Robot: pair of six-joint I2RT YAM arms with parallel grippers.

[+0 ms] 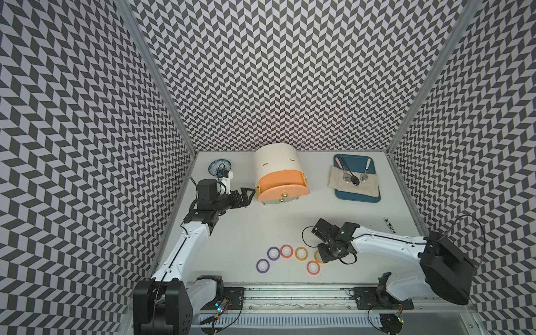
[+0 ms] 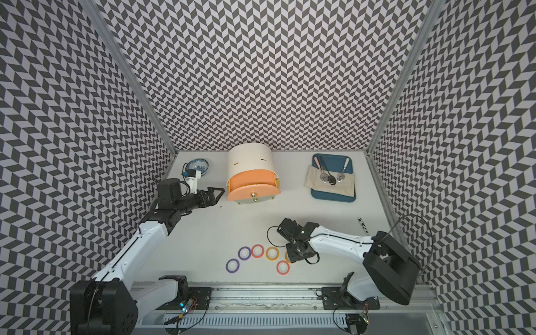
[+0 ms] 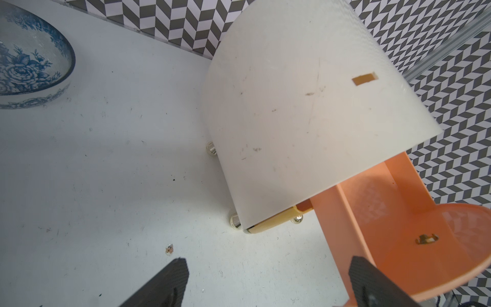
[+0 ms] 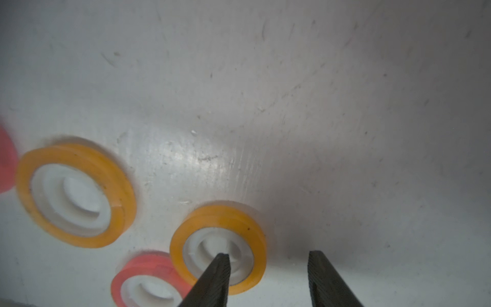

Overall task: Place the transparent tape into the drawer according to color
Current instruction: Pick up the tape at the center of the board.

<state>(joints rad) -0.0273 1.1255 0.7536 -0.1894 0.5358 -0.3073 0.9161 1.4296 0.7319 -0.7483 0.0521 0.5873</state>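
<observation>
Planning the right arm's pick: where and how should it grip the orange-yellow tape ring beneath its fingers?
Pinch the orange-yellow tape ring across its band from above, one finger inside the white hollow core, one outside: it lies flat on the white table.

My white bench (image 1: 261, 220) is scuffed and speckled. Along its far side stand a blue-patterned bowl (image 1: 214, 166), a white cabinet (image 1: 275, 164) on small metal feet, and a blue tray (image 1: 358, 199). Nearer me, six tape rings (image 1: 273, 253) lie flat in a loose cluster: two purple, two red, two orange.
</observation>
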